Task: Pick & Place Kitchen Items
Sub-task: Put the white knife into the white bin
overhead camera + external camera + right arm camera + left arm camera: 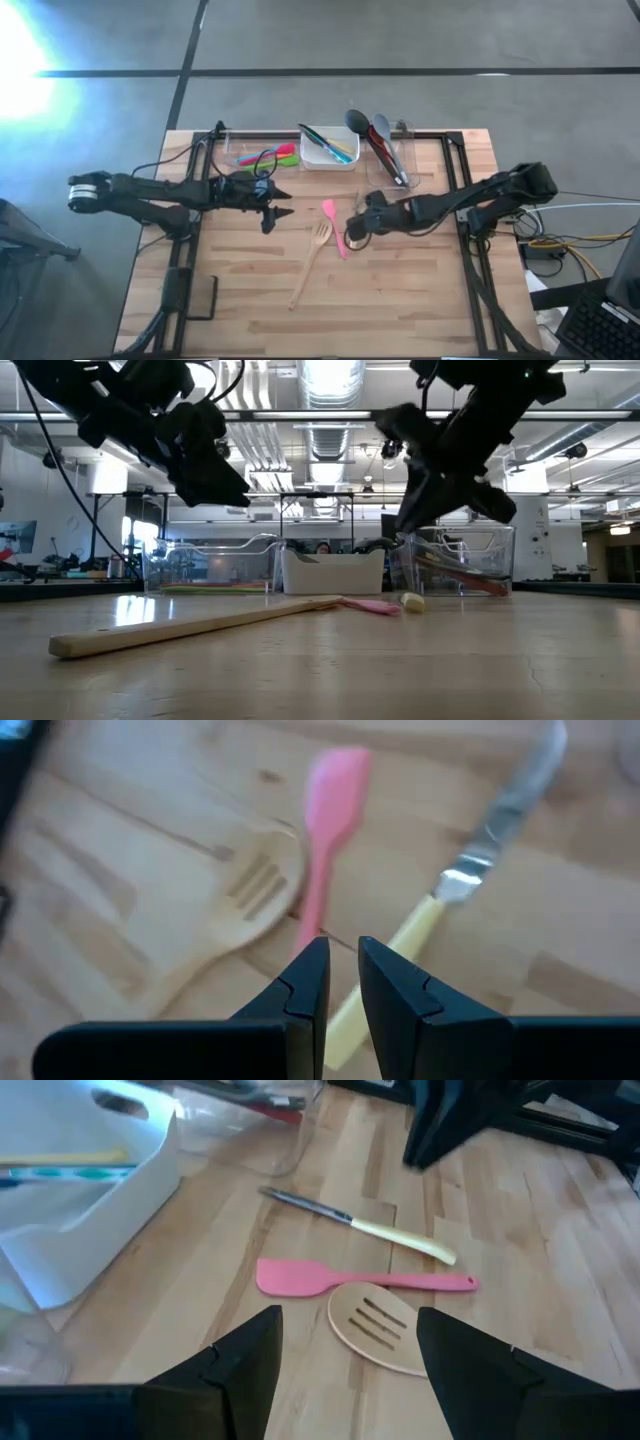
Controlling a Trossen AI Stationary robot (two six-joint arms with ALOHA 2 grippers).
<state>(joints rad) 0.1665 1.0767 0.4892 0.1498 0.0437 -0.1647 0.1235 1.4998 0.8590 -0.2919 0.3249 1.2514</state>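
Three kitchen items lie flat on the wooden table [250,310]: a pink spatula [340,1277], a slotted wooden spatula [375,1325] with its long handle [190,628], and a knife with a cream handle [400,1238]. My left gripper [350,1315] hovers open left of them, above the table [278,205]. My right gripper [342,945] hangs shut over the pink spatula's handle [318,890] and the knife [470,870], clear of both [350,230].
Along the far edge stand a clear tub [262,156] with green and pink utensils, a white tub [328,150] with teal and yellow ones, and a clear tub [392,158] holding a black ladle, a grey spoon and a red utensil. Bare wood lies toward the near edge.
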